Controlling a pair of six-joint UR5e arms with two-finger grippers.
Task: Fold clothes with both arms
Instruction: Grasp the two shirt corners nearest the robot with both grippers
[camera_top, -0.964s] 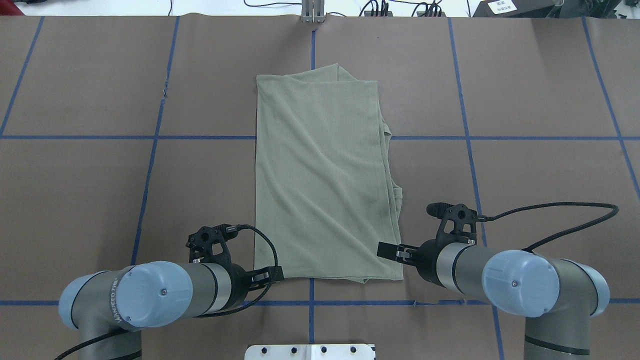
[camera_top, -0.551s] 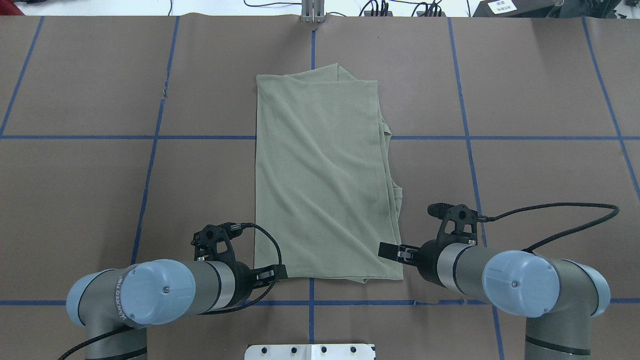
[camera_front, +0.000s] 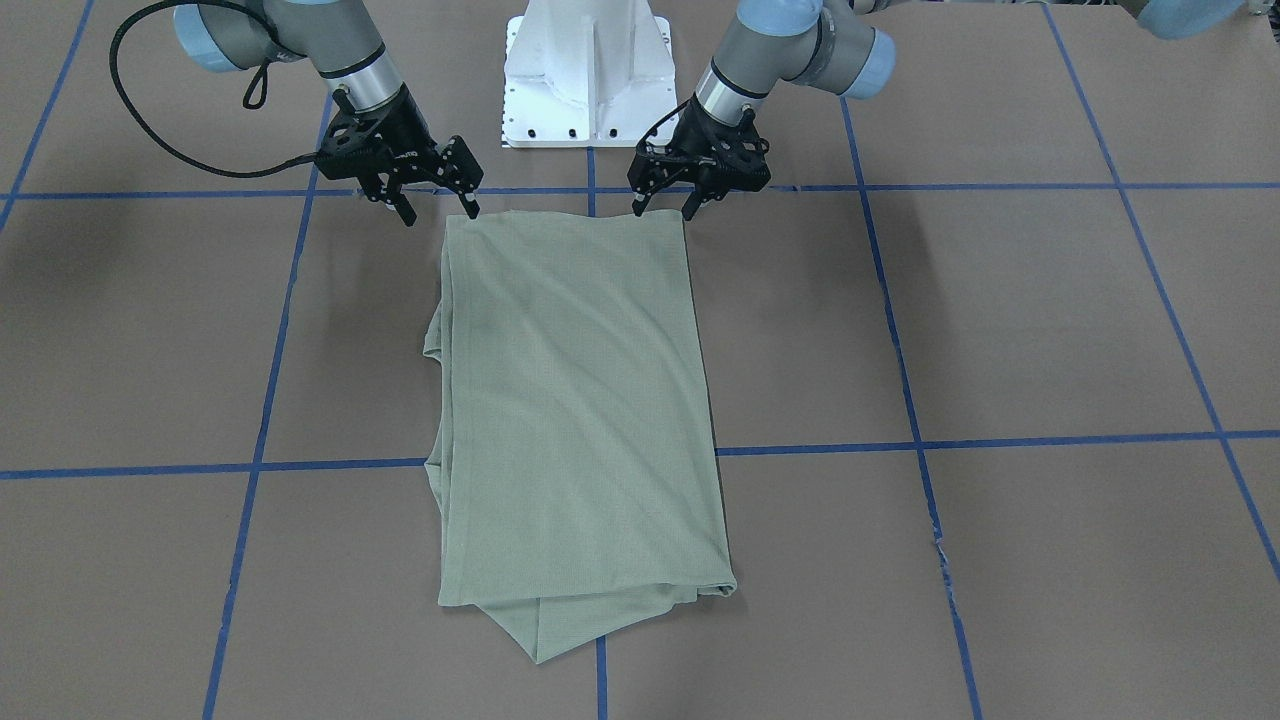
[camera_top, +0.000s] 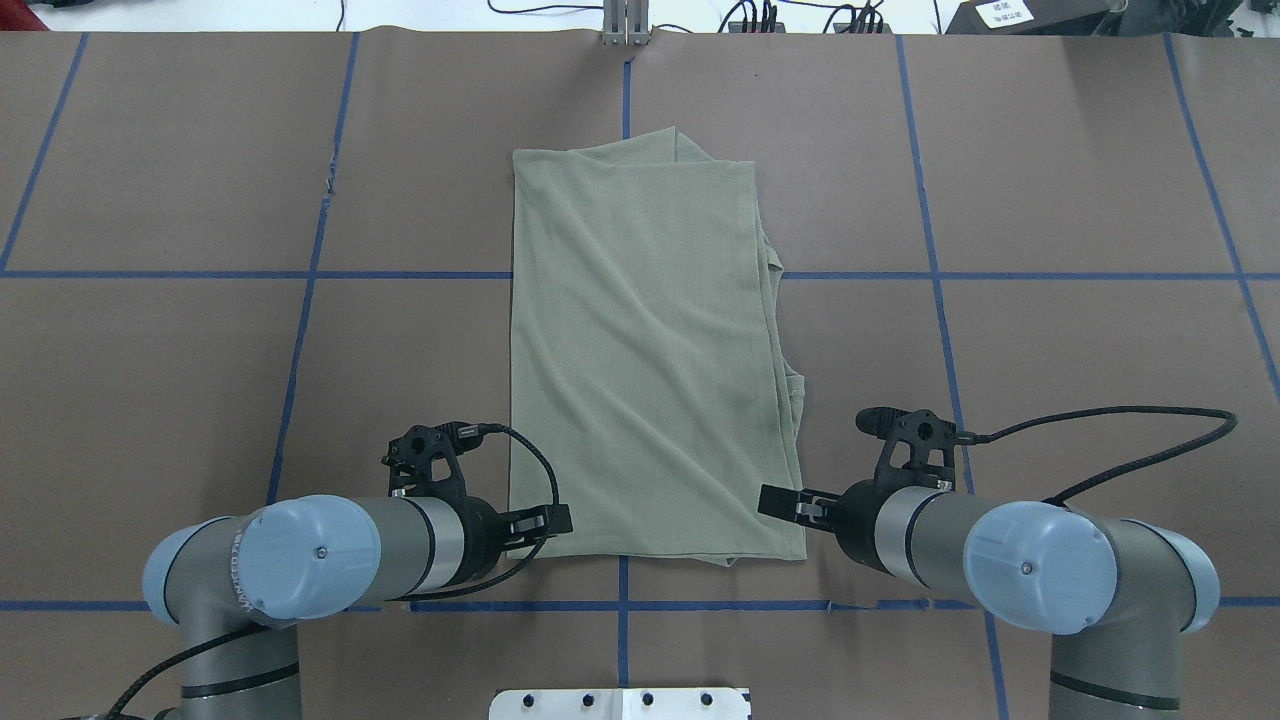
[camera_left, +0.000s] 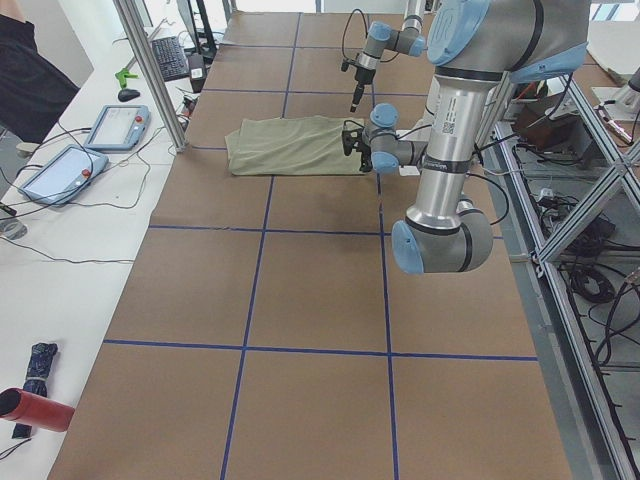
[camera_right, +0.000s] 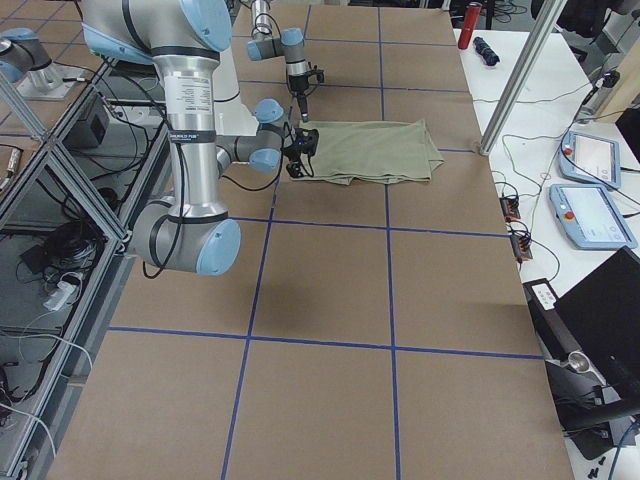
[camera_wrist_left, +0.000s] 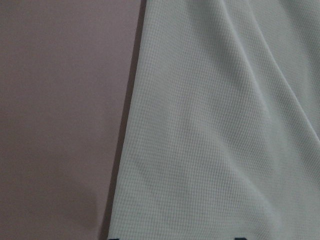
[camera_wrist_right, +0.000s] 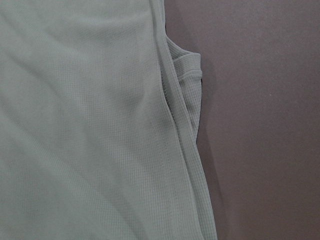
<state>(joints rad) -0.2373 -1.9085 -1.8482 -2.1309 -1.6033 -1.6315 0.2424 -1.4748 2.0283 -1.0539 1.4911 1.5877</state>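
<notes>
The clothes are one pale sage-green shirt (camera_top: 640, 350), folded into a long rectangle and lying flat on the brown table; a folded layer pokes out at its far end (camera_front: 560, 625). In the front-facing view my left gripper (camera_front: 662, 211) is open, its fingertips down at the shirt's near edge by the left corner. My right gripper (camera_front: 440, 214) is open too and straddles the other near corner. Neither holds cloth. The left wrist view shows the shirt's side edge (camera_wrist_left: 125, 150); the right wrist view shows layered hems (camera_wrist_right: 185, 100).
The white pedestal base (camera_front: 588, 70) stands just behind the shirt's near edge. Blue tape lines (camera_top: 300, 275) grid the table. A metal post (camera_top: 625, 25) and cables sit at the far edge. A side bench holds tablets (camera_left: 115, 125) and a red bottle (camera_left: 35, 410).
My left arm has shifted a little forward and towards the shirt, bringing its gripper closer to the near left corner. The right arm and the shirt have stayed put.
</notes>
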